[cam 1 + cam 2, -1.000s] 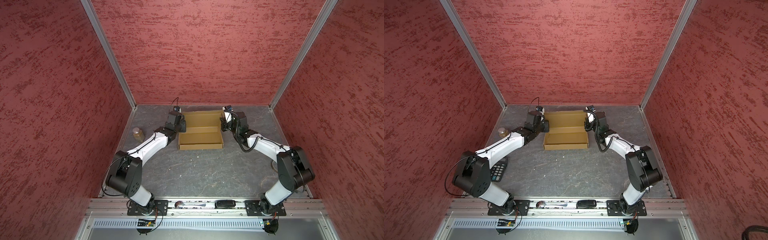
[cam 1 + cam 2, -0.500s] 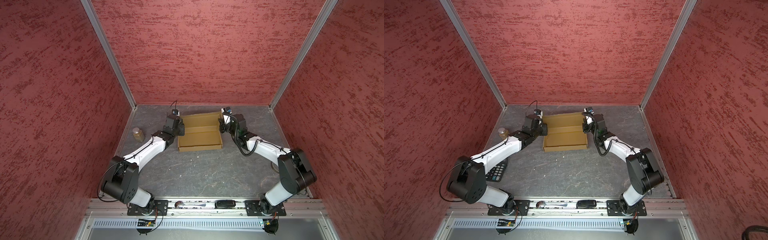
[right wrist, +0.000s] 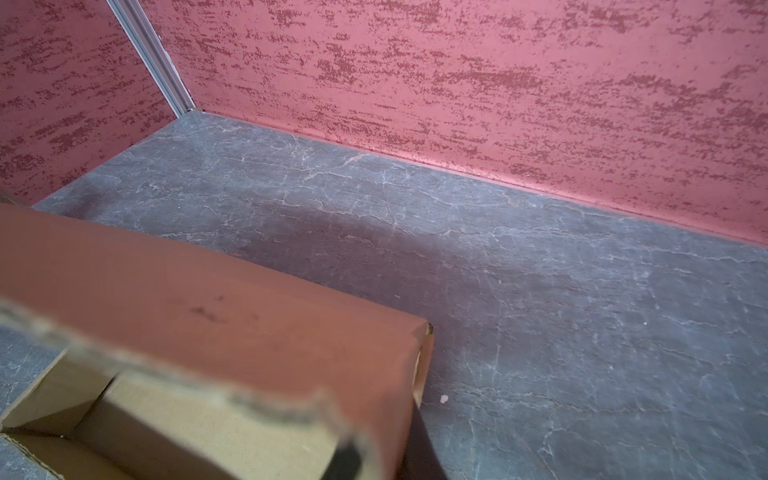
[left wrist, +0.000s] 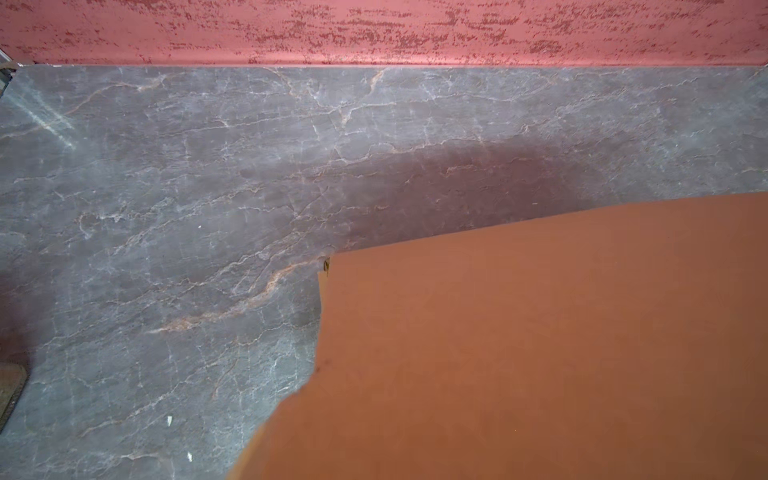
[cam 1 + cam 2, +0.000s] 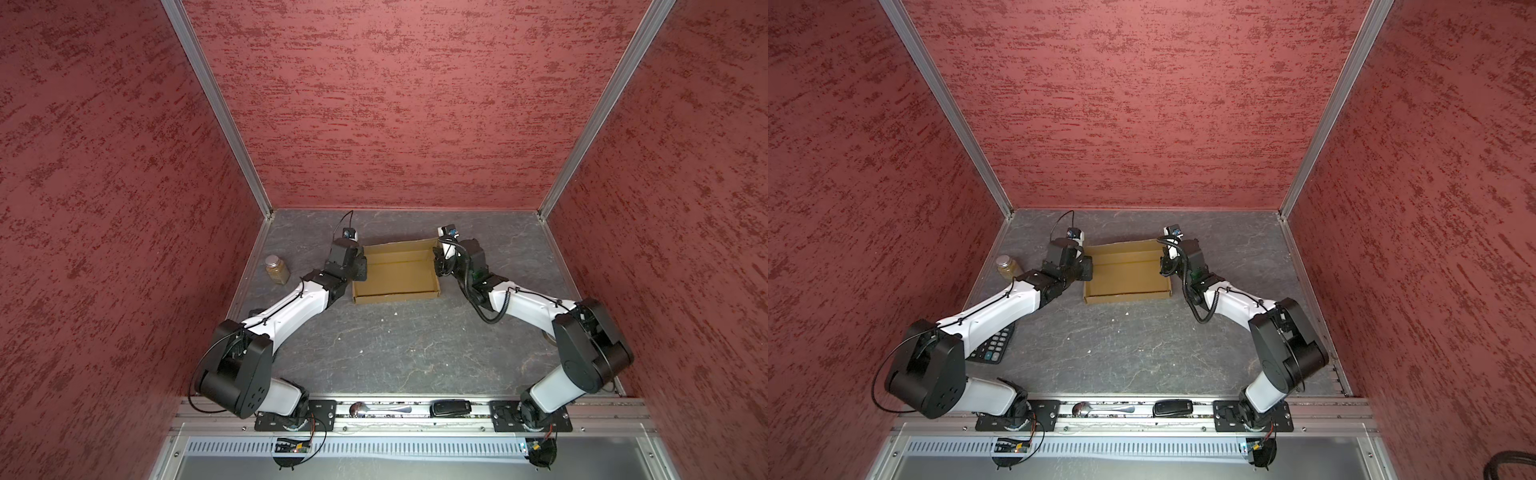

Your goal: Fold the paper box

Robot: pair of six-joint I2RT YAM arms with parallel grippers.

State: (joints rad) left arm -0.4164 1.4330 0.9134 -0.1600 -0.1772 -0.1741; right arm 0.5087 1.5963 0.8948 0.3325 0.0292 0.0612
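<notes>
grey marble counter [image 5: 395, 345], paper box [image 5: 395, 276] has its walls up but lid not closed yet, left fingers [image 5: 360, 268] and right fingers [image 5: 439, 266] both pinched on its sides

Lidded jar [image 5: 277, 270], calculator [image 5: 994, 347], spoon [image 5: 360, 409], black device [image 5: 451, 407] on grey tabletop [image 5: 395, 345]

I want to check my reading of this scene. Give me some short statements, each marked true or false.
1. The tan cardboard box lies between the left arm and the right arm. True.
2. The glass jar with a silver lid stands inside the box. False: it stands on the grey table, beside the left arm.
3. A metal spoon lies on the front rail. True.
4. The box top is closed. False: it is open; its inside shows.
</notes>
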